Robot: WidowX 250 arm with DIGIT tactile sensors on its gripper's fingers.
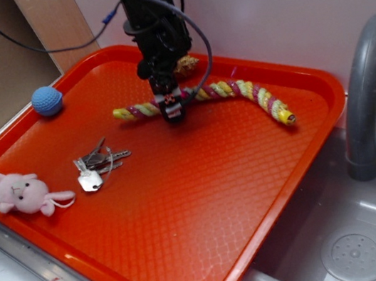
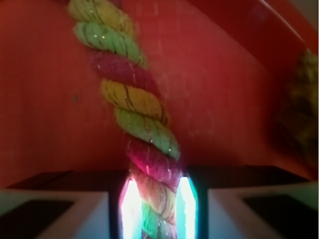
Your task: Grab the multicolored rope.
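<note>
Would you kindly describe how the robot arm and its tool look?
The arm is black and boxy, with grey and black cables looping off it. The tool is black with a small red mark; the wrist view shows pale, glowing translucent pads on dark fingers.

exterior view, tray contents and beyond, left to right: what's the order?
Pink plush bunny → blue ball → keys → gripper closed on the multicolored rope, which runs on to the right → grey faucet past the tray edge.
</note>
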